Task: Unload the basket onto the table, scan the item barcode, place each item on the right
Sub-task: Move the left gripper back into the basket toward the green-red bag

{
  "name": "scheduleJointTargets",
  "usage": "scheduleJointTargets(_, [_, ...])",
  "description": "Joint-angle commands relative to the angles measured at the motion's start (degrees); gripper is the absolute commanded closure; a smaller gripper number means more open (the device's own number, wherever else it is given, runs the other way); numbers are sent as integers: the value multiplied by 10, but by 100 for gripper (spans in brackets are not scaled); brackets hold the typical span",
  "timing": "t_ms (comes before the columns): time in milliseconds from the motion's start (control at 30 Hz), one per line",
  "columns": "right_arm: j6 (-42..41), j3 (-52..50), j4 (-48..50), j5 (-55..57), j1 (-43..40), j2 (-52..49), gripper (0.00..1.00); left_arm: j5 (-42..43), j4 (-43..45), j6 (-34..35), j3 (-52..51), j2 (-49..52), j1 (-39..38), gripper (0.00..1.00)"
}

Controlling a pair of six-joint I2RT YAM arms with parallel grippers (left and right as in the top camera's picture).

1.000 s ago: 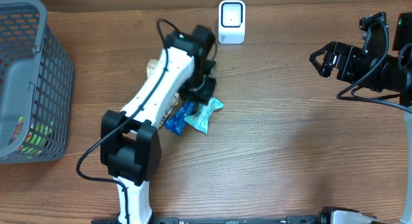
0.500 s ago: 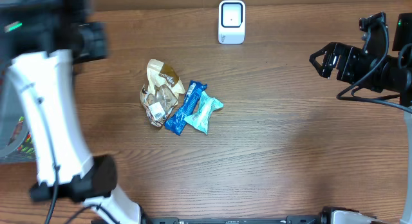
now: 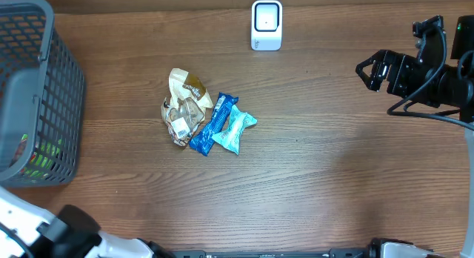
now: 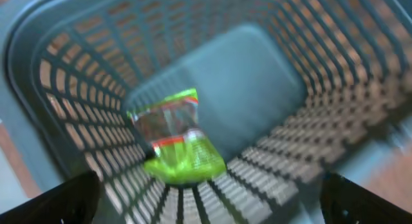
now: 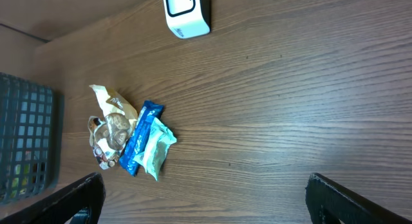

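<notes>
We are seeing a shiny green packet (image 4: 177,147) with a red stripe lying inside the grey basket (image 4: 277,166). Our left fingers (image 4: 55,199) are hanging spread wide over it, empty; our right fingers (image 5: 67,198) are gaping too.

This looks like a mock shop checkout: a small white barcode scanner (image 3: 266,24) stands at top centre of a wood-grain worktop (image 3: 333,176), a grey plastic shopping basket (image 3: 63,87) sits at the left edge, and wrapped snack packets (image 3: 207,121) lie heaped left of centre.
</notes>
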State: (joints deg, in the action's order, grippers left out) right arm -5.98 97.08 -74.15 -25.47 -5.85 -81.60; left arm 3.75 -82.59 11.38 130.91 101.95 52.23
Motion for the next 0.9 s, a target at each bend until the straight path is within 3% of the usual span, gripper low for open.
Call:
scheduleJointTargets(0, [3, 12, 7, 2, 4, 4, 0, 49, 9, 17, -13, 67, 23, 0])
scheduleJointTargets(400, [2, 12, 4, 1, 4, 4, 0, 46, -15, 30, -14, 254, 17, 0])
scheduleJointTargets(867, [2, 12, 14, 1, 4, 4, 0, -36, -26, 57, -20, 308, 15, 0])
